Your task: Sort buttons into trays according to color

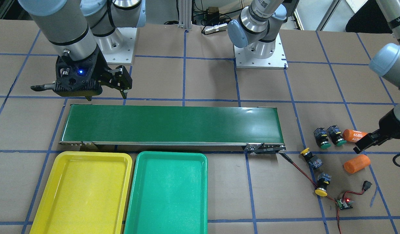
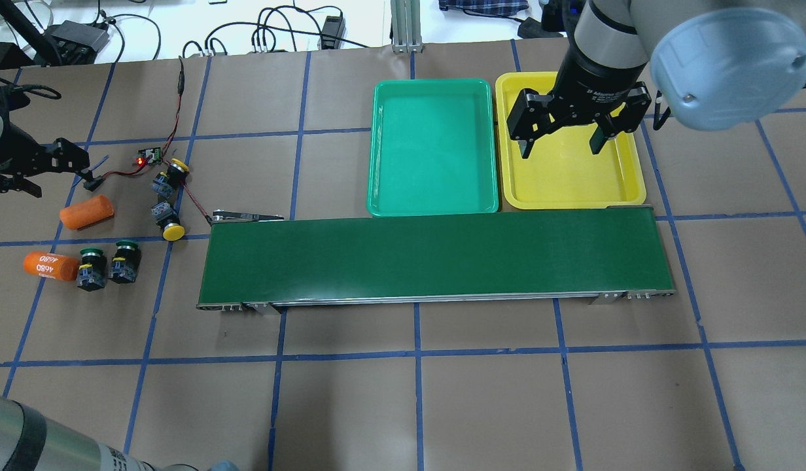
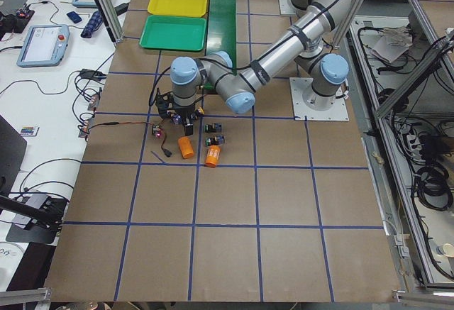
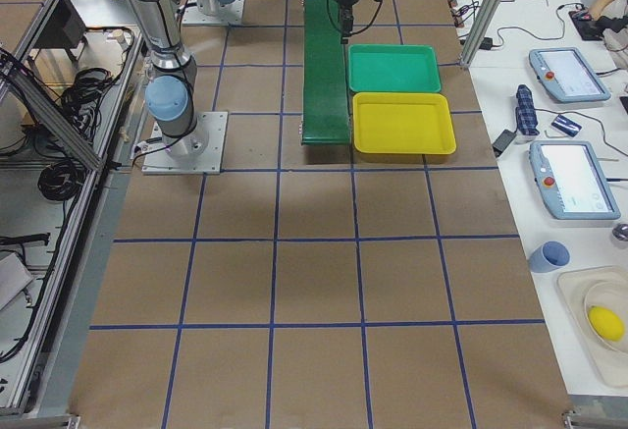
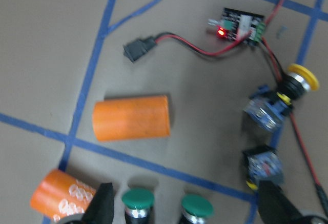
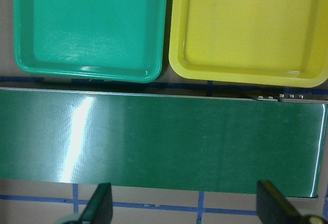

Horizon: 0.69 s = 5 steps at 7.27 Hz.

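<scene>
Yellow tray (image 2: 570, 176) beside green tray (image 2: 432, 157); left gripper (image 5: 185, 190) (jaws apart) near buttons (image 2: 123, 261).

Trays (image 2: 432, 147) lie side by side beyond the belt (image 2: 436, 258), buttons (image 2: 89, 268) left.

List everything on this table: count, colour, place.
Yellow-capped push-buttons with black bodies: two, past the belt's end on the robot's left.
Green-capped push-buttons with black bodies: two, side by side, nearer the robot.
Orange cylinders: two, one marked 4680, beside the buttons.
Small circuit board with red-black wires: one, red light on, by the yellow-capped buttons.
Long conveyor belt: one, dark green, mid-table.
Shallow green plastic tray: one, along the belt's far side.
Shallow yellow plastic tray: one, on the green tray's robot-right side.
Left gripper: black, open, over the cylinders and buttons.
Right gripper: black, open, raised near the trays.
</scene>
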Tool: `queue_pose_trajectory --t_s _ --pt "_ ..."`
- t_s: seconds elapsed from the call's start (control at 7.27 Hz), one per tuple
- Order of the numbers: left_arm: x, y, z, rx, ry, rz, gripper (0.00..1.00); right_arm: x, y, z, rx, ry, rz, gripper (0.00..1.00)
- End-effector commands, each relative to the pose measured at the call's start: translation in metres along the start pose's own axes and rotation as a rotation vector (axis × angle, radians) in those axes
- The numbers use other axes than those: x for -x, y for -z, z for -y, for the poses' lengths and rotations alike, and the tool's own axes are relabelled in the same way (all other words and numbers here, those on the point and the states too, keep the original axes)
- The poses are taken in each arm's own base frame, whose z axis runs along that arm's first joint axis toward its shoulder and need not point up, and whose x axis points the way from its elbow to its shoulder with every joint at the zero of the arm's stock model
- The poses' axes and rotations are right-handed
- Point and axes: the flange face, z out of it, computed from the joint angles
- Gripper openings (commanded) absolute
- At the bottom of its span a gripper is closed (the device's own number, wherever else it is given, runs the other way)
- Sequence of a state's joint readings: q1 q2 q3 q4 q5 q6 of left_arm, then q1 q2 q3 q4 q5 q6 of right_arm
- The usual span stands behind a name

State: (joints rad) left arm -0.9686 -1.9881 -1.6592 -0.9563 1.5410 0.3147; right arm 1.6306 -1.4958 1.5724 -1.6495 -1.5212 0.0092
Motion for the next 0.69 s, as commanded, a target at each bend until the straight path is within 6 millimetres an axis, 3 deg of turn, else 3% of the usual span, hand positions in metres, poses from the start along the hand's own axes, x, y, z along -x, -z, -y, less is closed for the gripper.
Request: queue_pose_trajectory --t_s 0.0,0.28,0.55 --pt "0.008 -0.042 0.01 0.019 -0.034 -0.004 1.0 -0.001 0.0 0.0 0.001 -0.002 -0.001 1.0" --pt "0.012 -0.066 0.013 0.014 -0.037 0.003 1.0 -0.002 0.0 0.0 0.004 -0.002 -0.002 1.0" --pt "0.034 -0.066 0.012 0.028 -0.025 0.061 1.0 -0.002 0.0 0.0 0.004 -0.003 -0.002 1.0"
